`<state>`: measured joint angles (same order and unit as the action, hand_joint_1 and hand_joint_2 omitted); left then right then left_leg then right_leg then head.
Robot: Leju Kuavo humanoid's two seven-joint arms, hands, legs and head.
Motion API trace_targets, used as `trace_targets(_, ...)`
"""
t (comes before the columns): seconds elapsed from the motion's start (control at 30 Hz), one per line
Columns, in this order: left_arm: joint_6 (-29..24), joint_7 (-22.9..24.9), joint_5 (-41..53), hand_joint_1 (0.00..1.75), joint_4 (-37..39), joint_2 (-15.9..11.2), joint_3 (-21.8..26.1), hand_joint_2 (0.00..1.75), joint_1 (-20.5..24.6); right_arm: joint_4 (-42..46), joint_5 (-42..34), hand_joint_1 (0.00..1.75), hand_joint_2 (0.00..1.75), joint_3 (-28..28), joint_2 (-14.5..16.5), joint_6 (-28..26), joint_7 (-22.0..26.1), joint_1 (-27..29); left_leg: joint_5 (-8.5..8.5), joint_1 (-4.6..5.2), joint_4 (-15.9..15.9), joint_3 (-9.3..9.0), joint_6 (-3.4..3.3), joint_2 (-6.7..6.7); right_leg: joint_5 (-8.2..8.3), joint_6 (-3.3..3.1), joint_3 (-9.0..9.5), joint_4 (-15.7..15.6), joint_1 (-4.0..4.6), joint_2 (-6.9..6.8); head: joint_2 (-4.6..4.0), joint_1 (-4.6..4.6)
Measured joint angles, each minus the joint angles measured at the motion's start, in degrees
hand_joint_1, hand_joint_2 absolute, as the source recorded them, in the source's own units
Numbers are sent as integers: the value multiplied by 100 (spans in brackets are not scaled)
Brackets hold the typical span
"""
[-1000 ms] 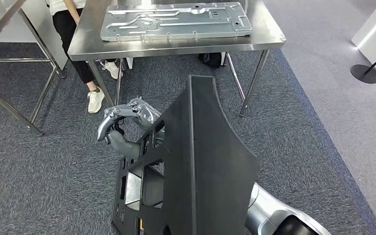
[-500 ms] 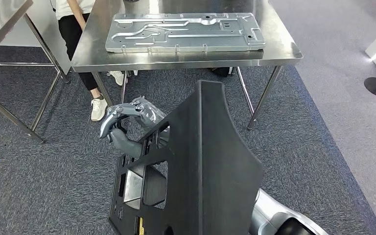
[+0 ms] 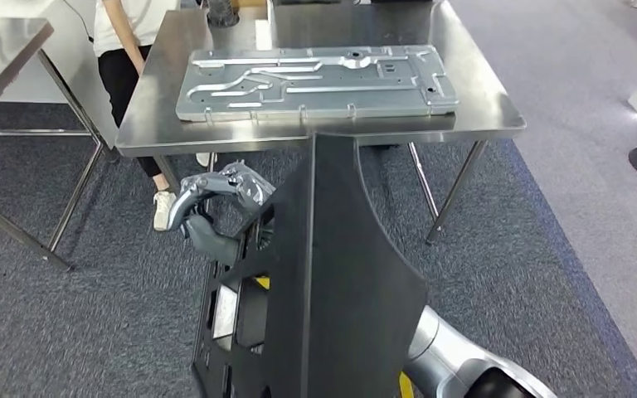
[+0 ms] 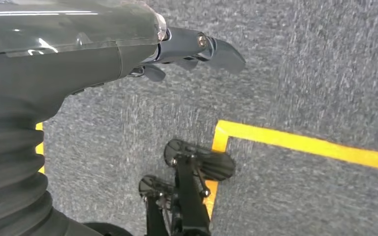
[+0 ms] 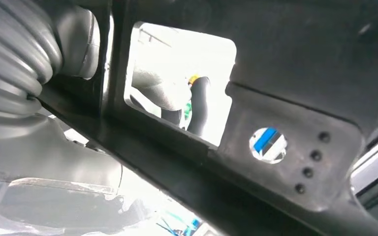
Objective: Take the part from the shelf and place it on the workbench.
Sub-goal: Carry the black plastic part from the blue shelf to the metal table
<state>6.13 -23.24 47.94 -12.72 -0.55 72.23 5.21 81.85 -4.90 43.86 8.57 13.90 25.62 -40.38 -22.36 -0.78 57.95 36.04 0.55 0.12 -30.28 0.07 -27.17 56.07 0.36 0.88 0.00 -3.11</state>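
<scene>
Grey carpet (image 3: 547,249), steel workbench (image 3: 481,116); black part (image 3: 340,290) unlabelled, no legible writing.

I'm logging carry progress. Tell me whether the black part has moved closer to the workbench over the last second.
Yes. In the head view the black part's top edge now overlaps the workbench's near edge; earlier, carpet showed between them.

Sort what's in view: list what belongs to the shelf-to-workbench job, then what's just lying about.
Job:
black part
right hand, at the part's edge
steel workbench

Lying about:
grey metal plate on the workbench
second steel table
person standing behind the workbench
</scene>
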Motion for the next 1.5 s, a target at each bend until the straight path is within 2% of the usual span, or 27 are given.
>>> trace_targets(0.07, -4, -5, 8, 0, 0, -3, -3, 175, 21, 4, 7, 175, 175, -5, 11, -20, 22, -24, -35, -11, -30, -60, -64, -12, -115, 64, -19, 131, -19, -14, 0, 0)
trace_targets(0.1, -5, -6, 11, 0, 0, -3, -7, 175, 29, 5, 11, 175, 175, -9, 16, -35, 37, -34, -52, -22, -47, -95, -92, -13, -227, 90, -137, 370, -26, -20, 0, 1)
trace_targets(0.2, -8, -5, 15, 0, 0, -4, -20, 175, 39, -11, -24, 175, 175, -29, 15, -62, 62, -22, -130, -16, -50, -151, -133, -11, -595, 134, -914, 1557, -53, -28, 0, 1)
trace_targets(0.23, -10, -4, 17, 0, 0, -4, -23, 175, 37, -22, -49, 175, 175, -36, 14, -61, 60, -11, -159, -15, -49, -175, -132, -13, -569, 134, -1120, 1769, -58, -29, 0, 1)
trace_targets(0.27, -11, -3, 18, 0, 0, -4, -25, 175, 35, -33, -69, 175, 175, -41, 13, -57, 58, -4, -189, -14, -48, -209, -128, -18, -417, 125, -1212, 1753, -59, -29, 0, 1)
trace_targets(0.3, -12, -1, 19, 0, 0, -3, -28, 175, 33, -39, -84, 175, 175, -45, 13, -53, 57, -4, -221, -13, -48, -254, -122, -22, -166, 102, -1186, 1512, -56, -30, 0, 1)
trace_targets(0.37, -12, 0, 23, 0, 0, 2, -33, 175, 36, -46, -111, 175, 175, -53, 13, -38, 55, -15, -292, 0, -43, -345, -99, -26, 382, 20, -950, 711, -18, -83, 0, 1)
trace_targets(0.4, -12, -1, 27, 0, 0, 6, -36, 175, 39, -47, -128, 175, 175, -55, 15, -26, 52, -23, -325, 9, -42, -375, -77, -26, 539, -16, -850, 401, 7, -118, 0, 1)
trace_targets(0.43, -13, -3, 32, 0, 0, 9, -37, 175, 39, -48, -148, 175, 175, -57, 17, -16, 50, -30, -353, 16, -42, -392, -50, -22, 607, -43, -797, 220, 29, -147, 0, 1)
trace_targets(0.57, -26, -5, 45, 0, 0, 0, -39, 175, 42, -38, -202, 175, 175, -61, 33, -7, 53, -44, -477, 8, 27, -407, 78, 22, 609, -126, -740, 98, 17, -97, 0, 1)
trace_targets(0.63, -28, -5, 46, 0, 0, -9, -40, 175, 45, -34, -208, 175, 175, -61, 49, -5, 58, -51, -764, -5, 512, -203, 129, 20, 620, -169, -694, 51, -8, -80, 0, 1)
trace_targets(0.7, -34, -5, 46, 0, 0, -17, -41, 175, 40, -35, -211, 175, 175, -60, 57, -3, 61, -44, -1103, -9, 1267, 174, 168, 18, 606, -192, -685, 54, -5, -54, 0, 0)
trace_targets(0.73, -38, -5, 45, 0, 0, -22, -41, 175, 36, -37, -213, 175, 175, -60, 57, -2, 61, -35, -1158, -11, 1512, 312, 180, 19, 597, -195, -682, 61, -3, -34, 0, 1)
trace_targets(0.77, -41, -5, 44, 0, 0, -23, -41, 175, 31, -37, -222, 175, 175, -60, 57, 0, 60, -29, -1097, -11, 1553, 358, 187, 18, 587, -192, -678, 72, -3, -11, 0, 1)
trace_targets(0.8, -43, -5, 43, 0, 0, -23, -41, 175, 28, -34, -236, 175, 175, -61, 60, 1, 58, -27, -924, -12, 1361, 291, 187, 15, 574, -184, -670, 85, -4, 15, 0, 0)
trace_targets(0.87, -44, -7, 40, 0, 0, -29, -41, 175, 27, -29, -277, 175, 175, -61, 77, 2, 49, -31, -495, -13, 574, -54, 163, -31, 537, -157, -648, 119, 2, 63, 0, 0)
trace_targets(0.93, -44, -10, 41, 0, 0, -34, -41, 175, 30, -16, -304, 175, 175, -62, 95, 1, 24, -35, -310, 0, 49, -291, 104, -85, 514, -120, -653, 148, 20, 108, 0, 1)
trace_targets(1.03, -42, -15, 70, 0, 0, -33, -46, 175, 34, 13, -301, 175, 175, -64, 101, -12, -23, -33, -301, 1, -40, -319, 4, -71, 504, -47, -677, 162, 20, 139, 0, 1)
trace_targets(1.1, -34, -15, 102, 0, 0, -28, -65, 175, 38, 37, -247, 175, 175, -73, 99, -37, -53, -42, -284, -26, -71, -338, -63, -45, 365, 13, -759, 361, 17, 96, 0, 1)
trace_targets(1.2, -8, -8, 137, 0, 0, -26, -103, 175, 31, 52, -160, 175, 175, -85, 85, -84, -110, -29, -294, -26, -80, -346, -118, -9, -133, 85, -1295, 1438, -21, 0, 0, 1)
trace_targets(1.23, 0, -6, 144, 0, 0, -26, -110, 175, 27, 51, -149, 175, 175, -87, 75, -93, -122, -11, -302, -25, -80, -348, -122, -1, -216, 98, -1467, 1750, -37, -12, 0, 1)
trace_targets(1.27, 6, -5, 149, 0, 0, -25, -116, 175, 25, 50, -142, 175, 175, -88, 66, -99, -126, 3, -312, -24, -78, -354, -121, 5, -186, 103, -1542, 1857, -47, -19, 0, 1)
trace_targets(1.3, 7, -5, 154, 0, 0, -25, -122, 175, 24, 50, -137, 175, 175, -89, 59, -101, -125, 10, -324, -24, -77, -368, -117, 7, -50, 97, -1499, 1732, -55, -24, 0, 1)
trace_targets(1.37, 7, -5, 161, 0, 0, -23, -129, 175, 25, 50, -130, 175, 175, -92, 55, -101, -118, 6, -359, -24, -76, -415, -94, 7, 372, 48, -1133, 944, -50, -51, 0, 1)
trace_targets(1.4, 6, -5, 163, 0, 0, -21, -130, 175, 28, 50, -127, 175, 175, -93, 56, -101, -111, 1, -381, -13, -68, -430, -70, 7, 512, 18, -947, 557, -34, -70, 0, 1)
trace_targets(1.43, 4, -5, 163, 0, 0, -20, -131, 175, 29, 50, -125, 175, 175, -95, 56, -101, -105, -4, -401, -7, -65, -438, -43, 9, 582, -9, -824, 292, -16, -86, 0, 1)
trace_targets(1.5, -4, 0, 160, 0, 0, -16, -131, 175, 31, 49, -125, 175, 175, -97, 56, -100, -95, -7, -433, 2, -68, -441, 22, 21, 554, -48, -769, 164, 16, -85, 0, 1)
